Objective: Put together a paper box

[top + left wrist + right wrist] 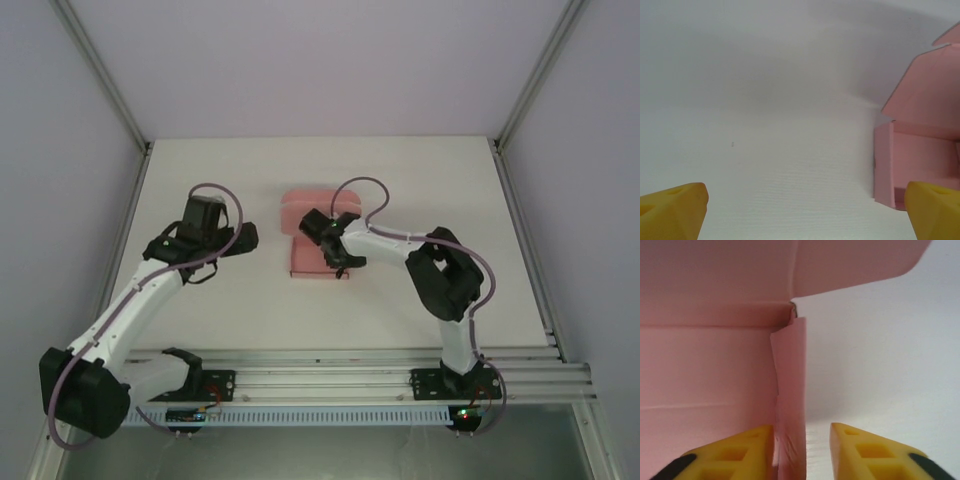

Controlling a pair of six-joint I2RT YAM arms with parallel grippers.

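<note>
The paper box [304, 258] sits on the white table [420, 180], a little beyond the middle, between the two arms and nearer the right one. It is partly formed. It makes a low pale-pink tray with raised walls, and its lid flap [303, 208] stands up along the far edge.

The right hand [332, 250] is down at the box's right-hand wall. In the right wrist view its yellow fingers [740, 452] stand partway apart, one on each side of the side wall [790, 390]. The finger on the left of that view is inside the tray, and the thin card lies against its inner face or just beside it. The finger on the right is outside, over bare table, with a clear gap between it and the card. The hand therefore straddles the wall and does not pinch it. The wall looks slightly wrinkled, and at its far end it meets the back wall at a corner that shows a small dark slit. The lid's rounded edge overhangs that corner.

The left hand [205, 208] hovers over bare table to the left of the box, apart from it. In the left wrist view its fingertips [675, 210] sit at the two lower corners of the picture, spread as wide as they go. Nothing is between them but the table surface. The box appears at the right edge of that view, with its near corner just past the right-side fingertip and its lid tilted up behind.
</note>
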